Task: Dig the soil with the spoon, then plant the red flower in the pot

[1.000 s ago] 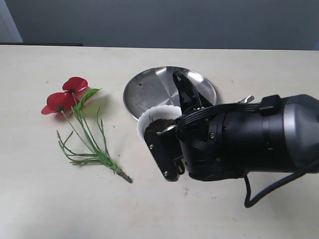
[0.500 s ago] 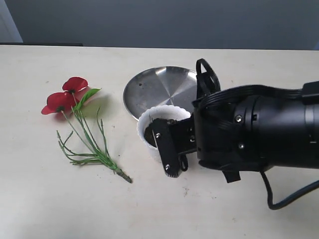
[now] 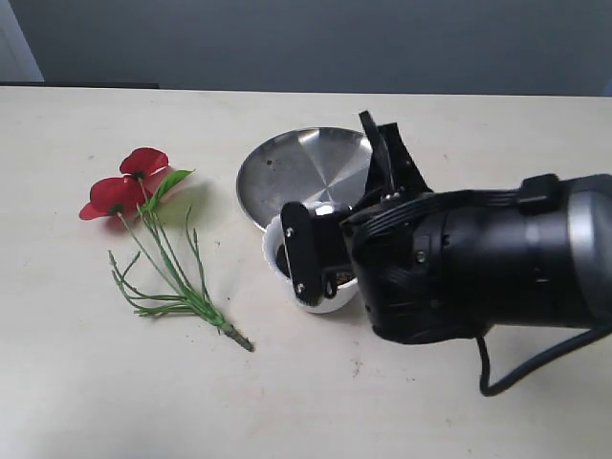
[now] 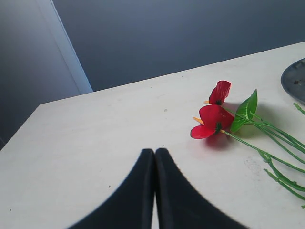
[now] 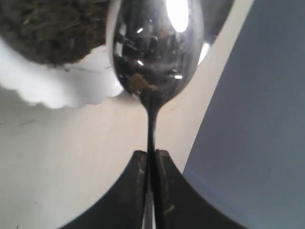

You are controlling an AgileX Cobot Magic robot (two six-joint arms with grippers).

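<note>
The red flower (image 3: pixel 124 189) lies flat on the table at the left, its green stems trailing toward the front; it also shows in the left wrist view (image 4: pixel 213 118). The white pot (image 3: pixel 325 298) stands in front of the steel plate, mostly covered by my right gripper (image 3: pixel 314 247). In the right wrist view the right gripper (image 5: pixel 150 154) is shut on the spoon (image 5: pixel 157 43) by its thin handle. The spoon's bowl hangs beside the pot's scalloped rim (image 5: pixel 62 93), with dark soil (image 5: pixel 52 26) inside the pot. My left gripper (image 4: pixel 154 153) is shut and empty, short of the blooms.
A round steel plate (image 3: pixel 301 167) lies just behind the pot, and its edge (image 4: pixel 295 78) shows in the left wrist view. The bulky black right arm (image 3: pixel 478 273) fills the right side of the exterior view. A few soil crumbs (image 3: pixel 358 365) dot the table in front.
The right wrist has turned and its fingers have shifted up and back over the pot, carrying the spoon. The flower, the plate and the pot stay where they were.
</note>
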